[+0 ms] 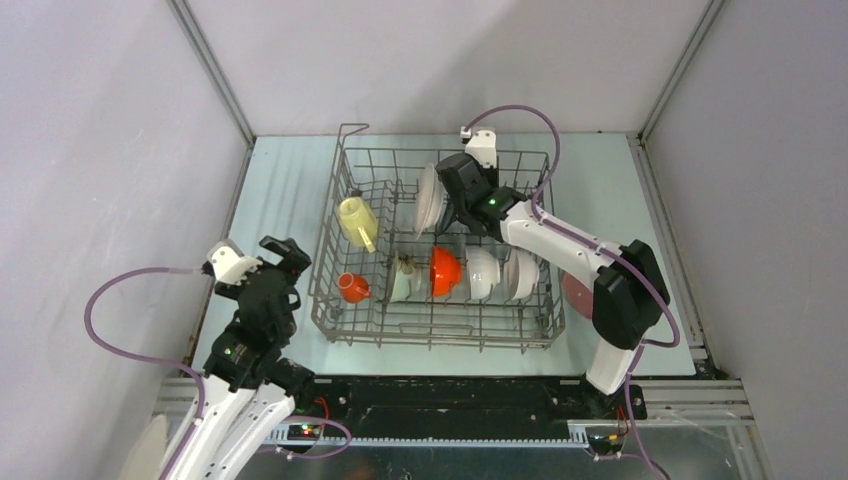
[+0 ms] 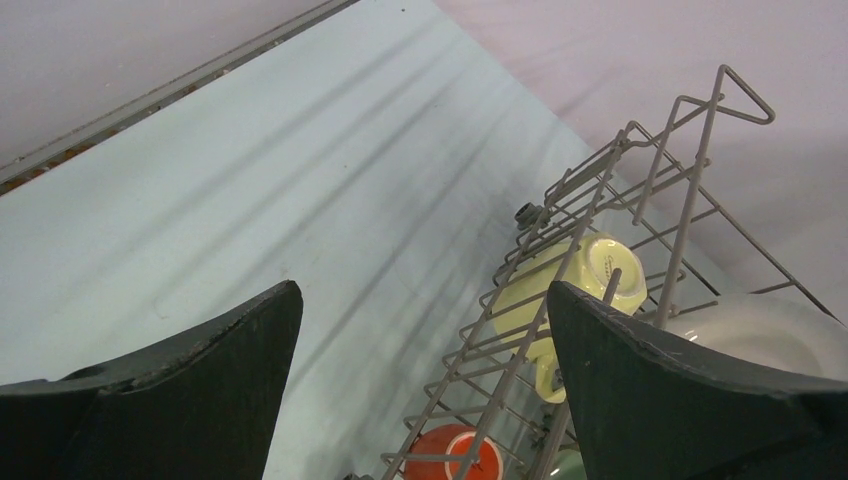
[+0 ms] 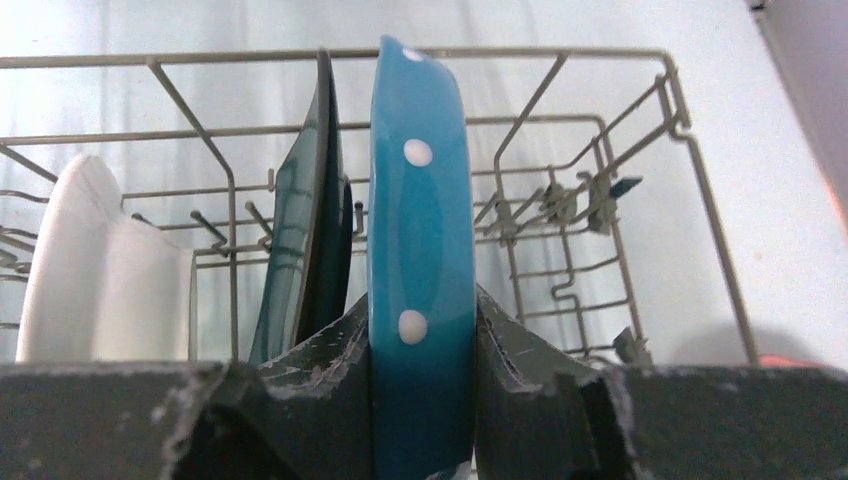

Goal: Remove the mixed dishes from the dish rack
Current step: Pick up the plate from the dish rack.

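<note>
The grey wire dish rack (image 1: 430, 345) stands mid-table. My right gripper (image 1: 456, 203) reaches into its back row and is shut on the rim of an upright blue plate with white dots (image 3: 420, 200); both fingers press its faces. A black plate (image 3: 318, 230) and a white plate (image 3: 90, 270) stand just left of it. The front row holds an orange mug (image 1: 352, 287), a pale green bowl (image 1: 403, 282), an orange bowl (image 1: 445, 270) and white bowls (image 1: 485, 272). A pale yellow cup (image 1: 357, 220) lies at the left side. My left gripper (image 1: 282, 256) hangs open outside the rack's left wall.
A pink plate (image 1: 572, 292) lies on the table right of the rack, partly hidden by the right arm. Grey walls close in the table on three sides. A looped wire handle (image 2: 735, 95) rises at the rack's back left corner.
</note>
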Robot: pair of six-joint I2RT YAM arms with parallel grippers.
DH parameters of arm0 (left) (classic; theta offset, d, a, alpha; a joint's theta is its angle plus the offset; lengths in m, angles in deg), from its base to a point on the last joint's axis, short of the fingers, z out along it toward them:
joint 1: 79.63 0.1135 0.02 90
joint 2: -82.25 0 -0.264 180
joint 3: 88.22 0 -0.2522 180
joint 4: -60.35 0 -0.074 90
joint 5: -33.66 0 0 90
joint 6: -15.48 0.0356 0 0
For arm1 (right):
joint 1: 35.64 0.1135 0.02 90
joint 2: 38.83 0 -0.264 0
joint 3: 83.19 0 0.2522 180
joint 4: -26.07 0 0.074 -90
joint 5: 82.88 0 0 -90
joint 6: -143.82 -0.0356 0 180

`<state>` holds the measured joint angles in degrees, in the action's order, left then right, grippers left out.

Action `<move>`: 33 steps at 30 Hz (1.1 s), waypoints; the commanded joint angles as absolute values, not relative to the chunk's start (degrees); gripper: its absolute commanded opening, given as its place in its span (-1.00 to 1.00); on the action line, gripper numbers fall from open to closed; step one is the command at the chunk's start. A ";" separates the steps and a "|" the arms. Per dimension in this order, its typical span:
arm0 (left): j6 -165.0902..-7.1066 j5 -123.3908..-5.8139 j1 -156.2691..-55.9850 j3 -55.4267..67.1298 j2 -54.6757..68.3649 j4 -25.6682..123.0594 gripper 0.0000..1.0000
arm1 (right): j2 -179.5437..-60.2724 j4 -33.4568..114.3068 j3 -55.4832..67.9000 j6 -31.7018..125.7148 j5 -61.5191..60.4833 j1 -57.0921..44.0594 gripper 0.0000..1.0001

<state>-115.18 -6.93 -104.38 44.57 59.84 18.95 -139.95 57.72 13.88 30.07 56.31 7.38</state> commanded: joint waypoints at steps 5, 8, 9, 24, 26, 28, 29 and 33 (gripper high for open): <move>-116.35 -4.89 -104.59 44.71 60.28 18.39 0.99 | -134.72 51.11 24.04 41.67 65.33 9.26 -1.00; -116.44 -4.94 -104.59 44.63 60.34 18.20 0.99 | -135.73 49.71 25.07 44.47 66.20 9.19 -1.00; -116.44 -4.98 -104.59 44.63 60.35 18.16 0.99 | -136.01 49.69 25.42 45.92 66.41 9.14 -1.00; -116.63 -4.88 -104.59 44.49 59.80 18.28 0.99 | -138.59 46.32 29.47 69.64 66.93 8.51 -1.00; -116.62 -4.84 -104.59 44.33 59.33 18.28 0.99 | -137.91 44.79 29.11 71.27 66.73 8.56 -1.00; -116.62 -4.84 -104.59 44.20 59.07 18.07 0.99 | -137.05 43.69 28.97 71.87 65.95 8.59 -1.00; -116.62 -4.84 -104.59 44.19 58.97 18.04 0.99 | -136.27 43.47 28.86 71.94 65.14 8.61 -1.00; -116.70 -4.75 -104.59 44.18 58.74 18.28 1.00 | -133.63 44.73 28.49 71.06 61.47 8.76 -1.00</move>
